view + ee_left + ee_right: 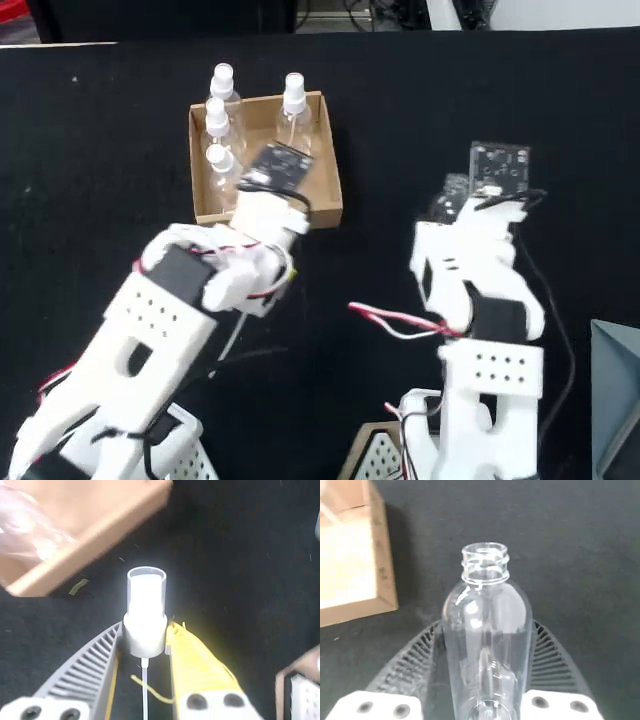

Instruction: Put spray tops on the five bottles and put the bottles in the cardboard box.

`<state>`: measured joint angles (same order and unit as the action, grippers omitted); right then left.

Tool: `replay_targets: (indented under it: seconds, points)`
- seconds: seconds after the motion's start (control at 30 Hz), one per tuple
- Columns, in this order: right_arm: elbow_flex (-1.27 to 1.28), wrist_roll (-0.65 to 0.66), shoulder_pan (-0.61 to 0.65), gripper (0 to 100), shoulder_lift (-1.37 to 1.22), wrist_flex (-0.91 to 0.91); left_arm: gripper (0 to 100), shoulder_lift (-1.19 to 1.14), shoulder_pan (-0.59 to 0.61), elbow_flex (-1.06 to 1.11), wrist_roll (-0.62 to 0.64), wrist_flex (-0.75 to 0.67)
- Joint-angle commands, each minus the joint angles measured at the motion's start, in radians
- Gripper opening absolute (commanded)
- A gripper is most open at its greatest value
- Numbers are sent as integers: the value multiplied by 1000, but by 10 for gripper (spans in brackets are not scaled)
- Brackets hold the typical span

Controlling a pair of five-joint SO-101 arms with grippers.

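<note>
High view: cardboard box [325, 200] upper centre-left, with four capped bottles [293, 105] upright at its far and left sides. Open black counter [100, 150] all round. Left arm [170, 300] slants up from lower left, wrist over the box's near wall. Right arm [480, 290] stands right of centre, well apart from the box.

Left wrist view: left end effector [145, 635] clamped on spray top [145, 605]. Dip tube [144, 690] trails back between the fingers. Box corner near.

Right wrist view: right end effector [487, 635] grips uncapped bottle [487, 610], long axis along the fingers, open neck away from the wrist.
</note>
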<state>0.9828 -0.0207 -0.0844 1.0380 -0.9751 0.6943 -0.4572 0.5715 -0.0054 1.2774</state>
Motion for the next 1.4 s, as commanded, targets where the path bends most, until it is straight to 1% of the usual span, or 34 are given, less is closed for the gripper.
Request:
replay_targets:
  seconds: [0.0,0.07,0.2,0.33,0.5,0.73,0.87,1.1,1.27,1.37]
  points:
    - [4,6,89,149,79,-3,29,101,81,-8,-2,-28]
    - [12,6,124,149,111,-3,29,129,110,12,3,-57]
    - [33,6,186,149,179,-3,29,192,157,67,55,-130]
    - [54,9,245,151,236,0,29,253,191,79,84,-147]
    - [117,114,322,149,288,87,29,302,251,73,126,-161]
    - [222,123,397,149,381,186,29,350,332,81,198,-210]
    - [260,129,428,149,426,204,29,367,348,73,229,-212]
    - [298,129,511,149,446,203,29,417,354,104,278,-282]
    - [317,127,548,149,446,204,29,486,410,108,344,-287]
    - [326,126,578,150,446,204,29,522,423,108,365,-285]
